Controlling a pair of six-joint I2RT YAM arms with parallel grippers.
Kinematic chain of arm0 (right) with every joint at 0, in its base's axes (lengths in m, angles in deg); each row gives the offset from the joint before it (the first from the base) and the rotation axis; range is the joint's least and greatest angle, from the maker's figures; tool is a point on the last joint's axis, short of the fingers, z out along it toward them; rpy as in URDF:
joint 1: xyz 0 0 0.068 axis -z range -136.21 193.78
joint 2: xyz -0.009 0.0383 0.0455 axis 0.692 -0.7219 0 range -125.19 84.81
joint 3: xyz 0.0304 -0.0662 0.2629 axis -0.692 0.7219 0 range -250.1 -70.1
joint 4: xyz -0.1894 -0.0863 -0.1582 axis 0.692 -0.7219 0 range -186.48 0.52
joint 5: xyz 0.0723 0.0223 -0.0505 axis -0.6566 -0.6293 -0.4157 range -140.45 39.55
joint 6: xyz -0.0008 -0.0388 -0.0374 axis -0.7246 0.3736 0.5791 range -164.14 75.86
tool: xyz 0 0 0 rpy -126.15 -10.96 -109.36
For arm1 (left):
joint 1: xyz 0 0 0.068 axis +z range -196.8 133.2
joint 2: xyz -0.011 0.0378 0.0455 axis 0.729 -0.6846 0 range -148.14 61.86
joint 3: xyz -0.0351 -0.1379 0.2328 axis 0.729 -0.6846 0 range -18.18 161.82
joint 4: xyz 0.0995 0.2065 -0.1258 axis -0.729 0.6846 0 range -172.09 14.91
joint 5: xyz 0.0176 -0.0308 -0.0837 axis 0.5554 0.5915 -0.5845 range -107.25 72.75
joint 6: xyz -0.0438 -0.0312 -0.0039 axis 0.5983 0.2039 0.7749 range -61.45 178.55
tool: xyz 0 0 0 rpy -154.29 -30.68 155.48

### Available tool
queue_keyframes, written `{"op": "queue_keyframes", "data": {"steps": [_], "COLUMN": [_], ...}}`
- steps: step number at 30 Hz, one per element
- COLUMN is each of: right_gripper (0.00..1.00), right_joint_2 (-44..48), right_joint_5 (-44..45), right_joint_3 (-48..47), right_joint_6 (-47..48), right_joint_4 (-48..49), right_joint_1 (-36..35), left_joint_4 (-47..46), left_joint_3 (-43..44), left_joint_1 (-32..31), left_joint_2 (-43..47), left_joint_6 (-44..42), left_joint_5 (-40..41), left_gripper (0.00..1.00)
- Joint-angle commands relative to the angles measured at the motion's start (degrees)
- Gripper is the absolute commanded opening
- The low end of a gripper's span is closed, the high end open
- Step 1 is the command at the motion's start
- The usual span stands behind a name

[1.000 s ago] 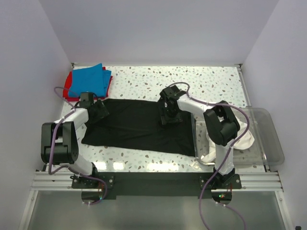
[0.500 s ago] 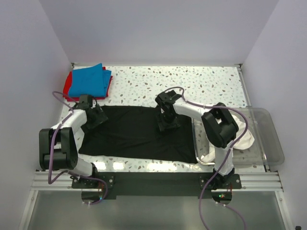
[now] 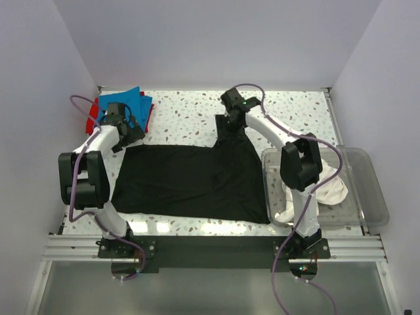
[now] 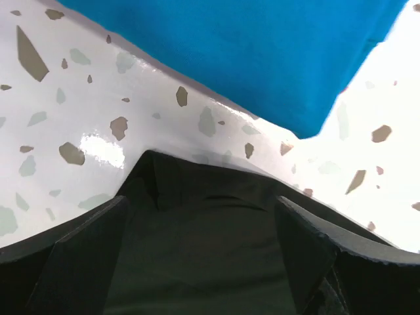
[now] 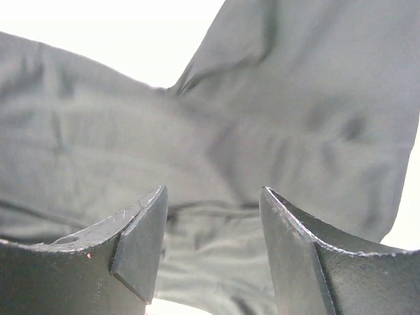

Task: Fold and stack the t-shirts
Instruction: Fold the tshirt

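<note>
Cloth of the black t-shirt (image 3: 190,180) lies creased; left pincer (image 4: 200,202) and right pincer (image 5: 213,193) gape apart.

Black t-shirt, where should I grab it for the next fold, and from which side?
Take the black t-shirt by its far-left corner. The shirt lies folded in half on the table, so that point of cloth is probably easier to pinch than the middle. Come down from above; the open left gripper hangs right over that corner.

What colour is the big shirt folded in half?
The shirt is plain black, clearest in the top view.
</note>
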Motion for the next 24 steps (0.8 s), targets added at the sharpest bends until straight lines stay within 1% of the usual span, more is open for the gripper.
{"op": "queue_keyframes", "data": {"steps": [1, 5, 9, 13, 15, 19, 24], "right_gripper": [0.62, 0.61, 0.61, 0.60, 0.60, 0.60, 0.59], "right_joint_2": [-2.2, -4.0, -7.1, -13.1, -14.5, -16.5, -17.5], "right_joint_5": [0.6, 0.8, 2.3, 3.2, 4.0, 4.8, 6.2], "right_joint_3": [-4.0, -6.3, -10.4, -16.5, -18.0, -18.6, -18.0], "right_joint_6": [1.3, 0.7, 1.7, 3.4, 3.9, 5.6, 7.7], "right_joint_4": [0.3, 5.1, 10.1, 11.0, 12.3, 14.6, 18.5], "right_joint_1": [3.0, 6.2, 8.5, 9.4, 9.7, 10.1, 10.3], "left_joint_4": [-3.5, -5.1, -5.2, -4.4, -3.9, -3.7, -2.2], "left_joint_3": [1.5, 1.6, 2.3, 2.7, 2.6, 2.2, 2.1], "left_joint_1": [0.6, 0.6, 0.6, 0.6, 0.6, 0.6, 0.6], "left_joint_2": [-2.9, -5.6, -6.0, -6.2, -6.4, -6.0, -5.5], "left_joint_6": [-2.1, -1.9, -1.7, -1.6, -1.5, -1.3, -1.3], "left_joint_5": [1.1, 0.5, 0.0, -0.1, -0.1, -0.5, -1.0], "left_gripper": [0.95, 0.89, 0.87, 0.84, 0.83, 0.76, 0.76]}}
